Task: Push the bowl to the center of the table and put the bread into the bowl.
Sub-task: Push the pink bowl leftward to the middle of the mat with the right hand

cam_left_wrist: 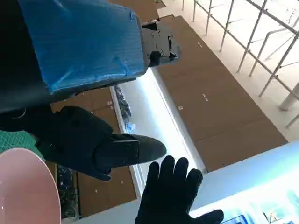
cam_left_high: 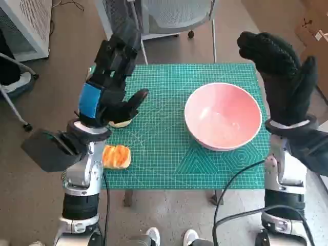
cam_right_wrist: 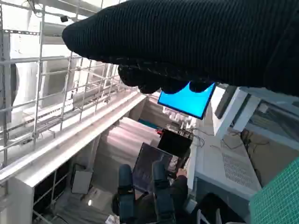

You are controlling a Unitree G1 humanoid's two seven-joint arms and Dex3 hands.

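Observation:
The pink bowl (cam_left_high: 223,122) sits on the right half of the green mat (cam_left_high: 159,154), empty; its rim (cam_left_wrist: 23,186) also shows in the left wrist view. An orange-brown bread roll (cam_left_high: 117,156) lies near the mat's front left edge, beside my left forearm. A second pale piece of bread (cam_left_high: 122,123) peeks out from under my left hand. My left hand (cam_left_high: 110,77) is raised above the mat's left side, fingers apart, holding nothing. My right hand (cam_left_high: 281,72) is lifted to the right of the bowl, fingers spread and empty; the left wrist view catches the right hand (cam_left_wrist: 170,196) too.
An office chair (cam_left_high: 174,18) stands behind the table. A white appliance (cam_left_high: 25,23) sits at the far left, and a cardboard box (cam_left_high: 312,31) at the far right. A person's shoes (cam_left_high: 171,237) show below the front edge. A seated person (cam_right_wrist: 159,196) appears in the right wrist view.

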